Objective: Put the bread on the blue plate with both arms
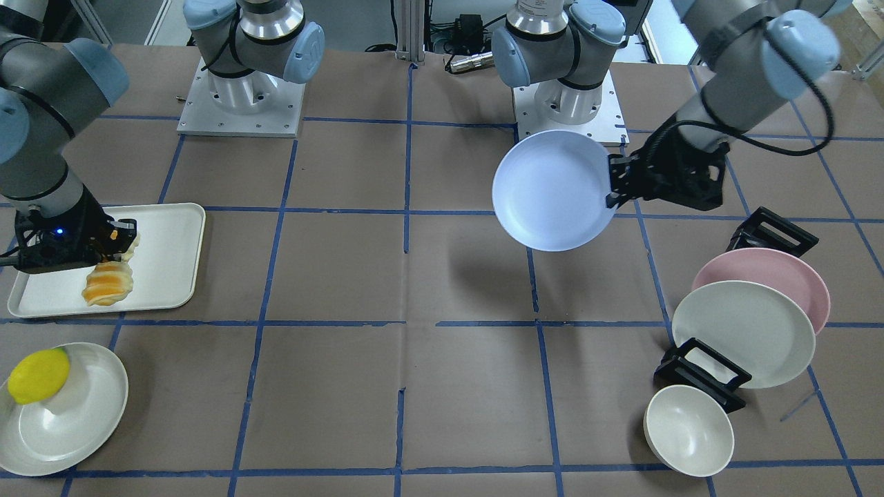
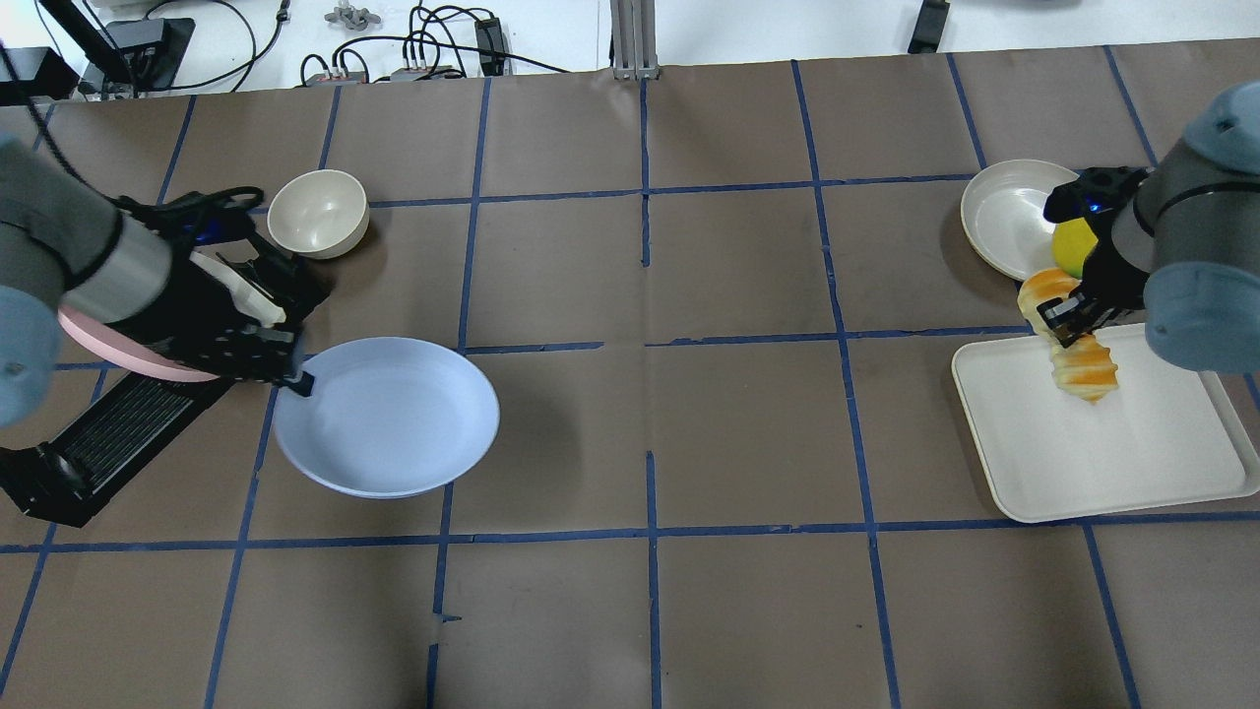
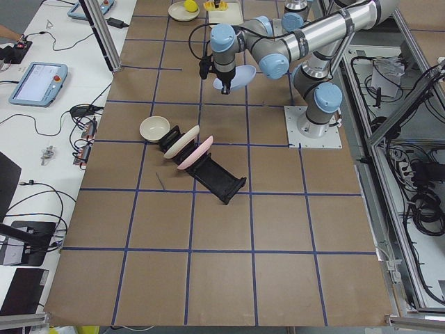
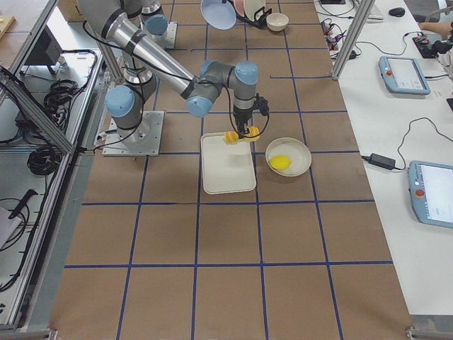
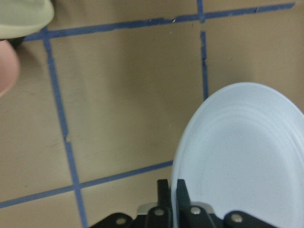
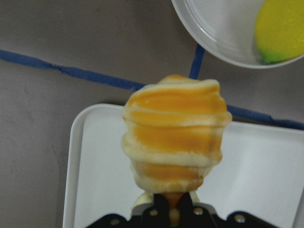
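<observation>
Nearest us in the overhead view, we see the left gripper [image 2: 295,379] clamped on the rim of the blue plate [image 2: 389,418], which hangs clear of the table above its shadow. Across the table, the right gripper [image 2: 1068,320] pinches the middle of the bread [image 2: 1083,364] over the far edge of the cream tray [image 2: 1132,463]. Beyond sit a lemon [image 2: 1071,246] on a white plate [image 2: 999,212] and a bowl [image 2: 317,212].
</observation>
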Controlling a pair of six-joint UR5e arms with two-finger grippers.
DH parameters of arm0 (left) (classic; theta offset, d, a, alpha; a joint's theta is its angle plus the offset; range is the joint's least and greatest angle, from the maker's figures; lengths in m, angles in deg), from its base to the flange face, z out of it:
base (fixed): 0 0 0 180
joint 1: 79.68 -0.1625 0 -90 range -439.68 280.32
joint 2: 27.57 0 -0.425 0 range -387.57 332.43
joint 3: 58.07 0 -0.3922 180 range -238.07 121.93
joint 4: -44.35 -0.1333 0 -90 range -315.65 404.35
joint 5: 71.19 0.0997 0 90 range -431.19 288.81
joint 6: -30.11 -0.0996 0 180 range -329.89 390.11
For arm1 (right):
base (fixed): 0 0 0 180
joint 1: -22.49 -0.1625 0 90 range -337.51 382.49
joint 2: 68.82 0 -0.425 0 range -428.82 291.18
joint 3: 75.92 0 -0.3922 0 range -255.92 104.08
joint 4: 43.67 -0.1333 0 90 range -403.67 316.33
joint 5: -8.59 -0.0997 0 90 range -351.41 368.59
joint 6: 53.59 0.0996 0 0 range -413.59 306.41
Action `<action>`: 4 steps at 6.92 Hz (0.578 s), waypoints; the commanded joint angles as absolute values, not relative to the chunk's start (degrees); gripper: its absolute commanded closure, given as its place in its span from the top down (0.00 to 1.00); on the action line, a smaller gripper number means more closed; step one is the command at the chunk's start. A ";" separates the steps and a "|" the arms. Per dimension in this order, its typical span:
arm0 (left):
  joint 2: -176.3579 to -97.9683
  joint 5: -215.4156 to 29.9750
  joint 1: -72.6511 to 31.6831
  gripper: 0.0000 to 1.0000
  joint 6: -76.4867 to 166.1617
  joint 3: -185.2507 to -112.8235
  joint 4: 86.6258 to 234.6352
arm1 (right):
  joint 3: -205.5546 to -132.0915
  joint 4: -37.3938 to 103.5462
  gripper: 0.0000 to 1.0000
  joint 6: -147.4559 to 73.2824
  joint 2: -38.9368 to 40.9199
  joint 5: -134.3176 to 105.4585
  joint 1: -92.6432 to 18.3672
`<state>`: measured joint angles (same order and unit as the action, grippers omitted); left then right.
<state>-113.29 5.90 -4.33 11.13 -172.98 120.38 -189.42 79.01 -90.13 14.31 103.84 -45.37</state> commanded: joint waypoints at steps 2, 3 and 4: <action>-132.71 4.31 18.51 0.01 43.46 -174.35 85.95 | -176.24 65.63 0.08 -79.31 14.42 103.87 -53.32; -138.78 4.75 21.89 0.01 48.95 -171.74 80.96 | -173.07 60.71 0.08 -71.86 14.33 103.78 -57.18; -142.06 5.88 23.75 0.01 53.61 -167.88 80.04 | -172.17 59.26 0.08 -65.26 14.33 103.69 -61.57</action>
